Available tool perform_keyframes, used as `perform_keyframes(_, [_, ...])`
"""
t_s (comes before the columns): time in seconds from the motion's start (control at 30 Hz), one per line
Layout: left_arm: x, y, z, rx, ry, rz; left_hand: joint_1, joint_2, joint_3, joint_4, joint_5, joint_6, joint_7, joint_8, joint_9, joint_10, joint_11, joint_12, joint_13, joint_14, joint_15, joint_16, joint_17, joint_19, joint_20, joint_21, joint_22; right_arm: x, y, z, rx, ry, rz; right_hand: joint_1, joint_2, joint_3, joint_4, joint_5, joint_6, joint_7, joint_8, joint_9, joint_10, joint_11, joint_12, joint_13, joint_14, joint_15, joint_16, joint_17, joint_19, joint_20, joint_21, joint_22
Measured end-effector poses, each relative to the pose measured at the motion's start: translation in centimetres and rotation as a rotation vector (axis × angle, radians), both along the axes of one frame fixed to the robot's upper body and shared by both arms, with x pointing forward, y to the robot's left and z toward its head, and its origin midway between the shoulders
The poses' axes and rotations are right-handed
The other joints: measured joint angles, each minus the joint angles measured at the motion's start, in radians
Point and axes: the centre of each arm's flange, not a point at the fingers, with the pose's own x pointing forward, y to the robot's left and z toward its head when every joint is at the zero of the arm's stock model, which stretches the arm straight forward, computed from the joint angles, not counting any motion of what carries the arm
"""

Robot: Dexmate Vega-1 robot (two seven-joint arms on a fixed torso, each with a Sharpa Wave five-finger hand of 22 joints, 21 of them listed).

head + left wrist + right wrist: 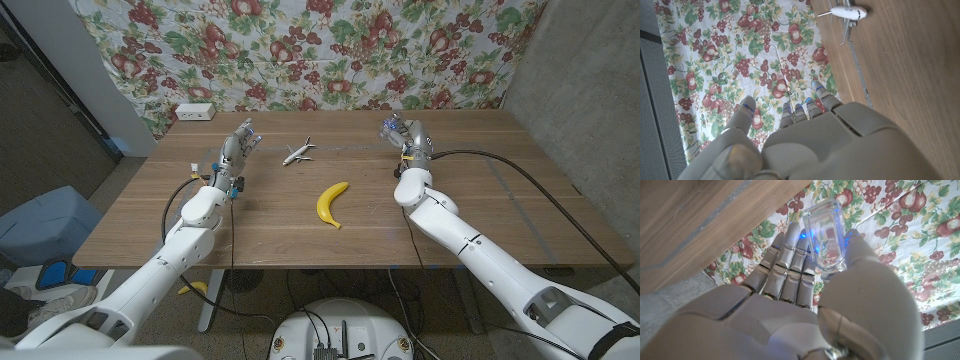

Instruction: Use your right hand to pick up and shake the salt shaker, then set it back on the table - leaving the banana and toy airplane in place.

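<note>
My right hand is at the far side of the table, right of the middle, and grips the clear glass salt shaker between thumb and fingers. The shaker shows as a small glint at the fingertips. The yellow banana lies mid-table, nearer me than the hand. The white toy airplane sits at the far middle. My left hand stands to the airplane's left, fingers stretched out and apart, holding nothing.
A white box sits at the table's far left corner. A floral cloth hangs behind the table. A blue bin stands on the floor to the left.
</note>
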Motion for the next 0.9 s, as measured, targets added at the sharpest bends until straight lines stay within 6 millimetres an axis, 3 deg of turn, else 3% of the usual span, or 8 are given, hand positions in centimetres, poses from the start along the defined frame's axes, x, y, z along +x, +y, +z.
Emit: perform_keyframes(0.9, [0.1, 0.1, 0.1, 0.000, 0.001, 0.000, 0.000, 0.000, 0.000, 0.000, 0.000, 0.000, 0.000, 0.000, 0.000, 0.000, 0.000, 0.000, 0.000, 0.000, 0.000, 0.000, 0.000, 0.002, 0.002, 0.000, 0.000, 0.0, -1.1, -1.2, 0.242, -0.127, 0.005, 0.000, 0.000, 0.004, -0.001, 0.000, 0.003, 0.003, -0.008, 0.000, 0.000, 0.000, -0.006, 0.000, 0.002, 0.001, -0.011, 0.024, 0.000, 0.000, 0.022, 0.000])
